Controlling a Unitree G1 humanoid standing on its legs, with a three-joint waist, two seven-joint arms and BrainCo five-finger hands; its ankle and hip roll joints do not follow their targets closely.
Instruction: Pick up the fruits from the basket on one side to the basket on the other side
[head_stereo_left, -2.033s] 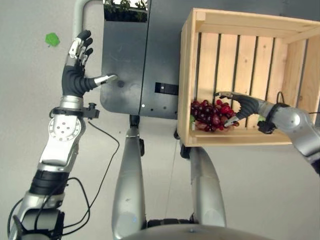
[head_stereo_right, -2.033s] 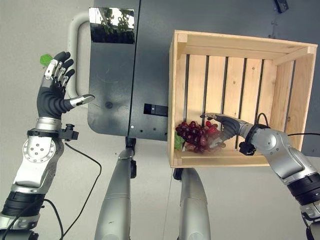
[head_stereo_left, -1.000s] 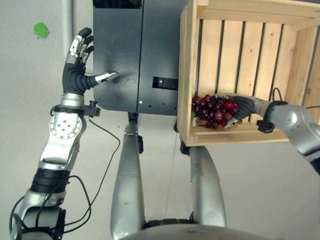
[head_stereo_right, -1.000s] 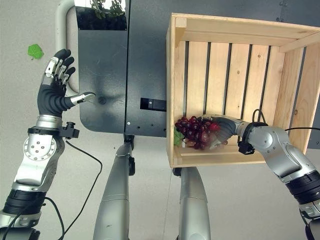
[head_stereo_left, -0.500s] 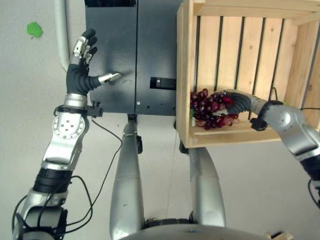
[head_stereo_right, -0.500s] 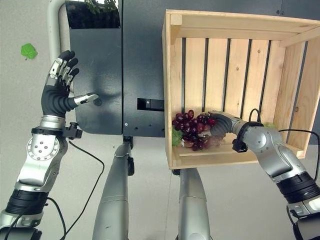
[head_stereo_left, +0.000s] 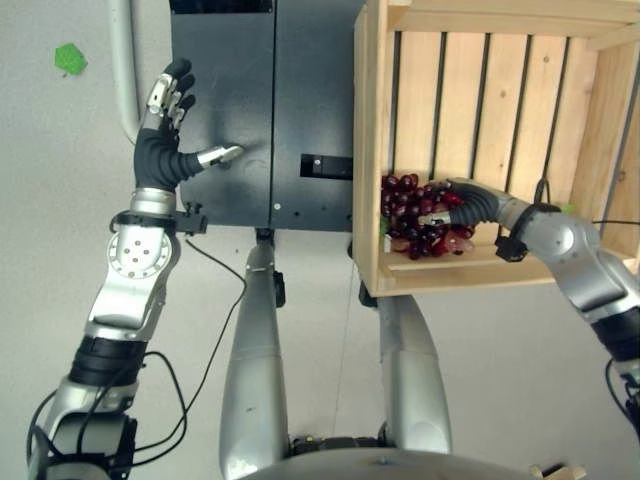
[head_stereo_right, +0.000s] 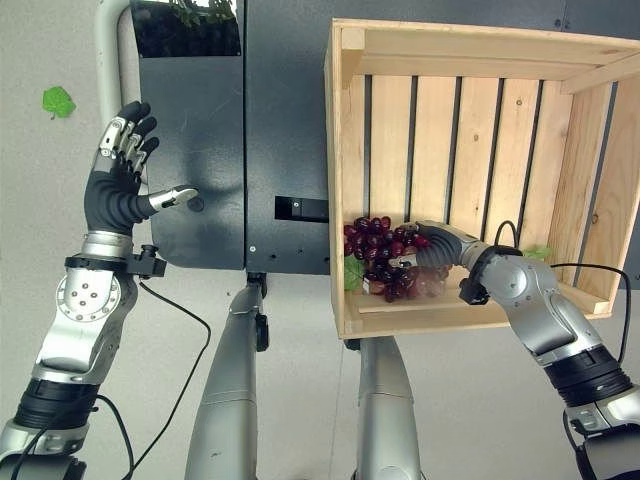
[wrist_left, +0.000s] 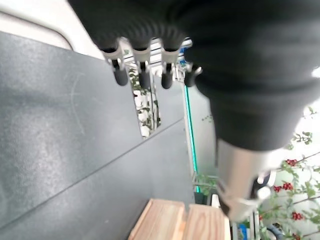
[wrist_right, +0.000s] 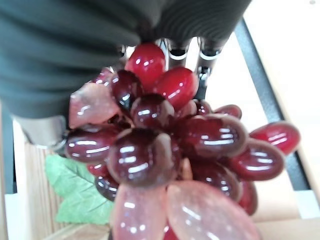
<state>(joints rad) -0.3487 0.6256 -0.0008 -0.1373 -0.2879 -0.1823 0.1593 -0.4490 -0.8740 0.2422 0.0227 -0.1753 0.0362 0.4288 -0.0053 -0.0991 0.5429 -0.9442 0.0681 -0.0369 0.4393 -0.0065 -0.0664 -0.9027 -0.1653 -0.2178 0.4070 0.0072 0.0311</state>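
Observation:
A bunch of dark red grapes (head_stereo_left: 408, 218) lies in the near left corner of a wooden crate (head_stereo_left: 365, 150), with a green leaf (wrist_right: 80, 200) beside it. My right hand (head_stereo_left: 478, 205) reaches into the crate from the right, its fingers curled around the far side of the bunch and the thumb over the top of it. In the right wrist view the grapes (wrist_right: 170, 145) press close against the hand's dark cover (wrist_right: 75, 50). My left hand (head_stereo_left: 160, 150) is raised far to the left, fingers (wrist_left: 142, 75) straight and spread, holding nothing.
A dark metal panel (head_stereo_left: 270, 110) stands between the left hand and the crate, with a grey pipe (head_stereo_left: 120, 70) at its left edge. A small green leaf (head_stereo_left: 70, 58) lies on the floor at far left. Another green bit (head_stereo_right: 540, 252) sits inside the crate behind my right wrist.
My right hand, open beside the grapes two seconds ago, has closed its fingers around the bunch. The camera shifted a little. The left hand has stayed raised and open.

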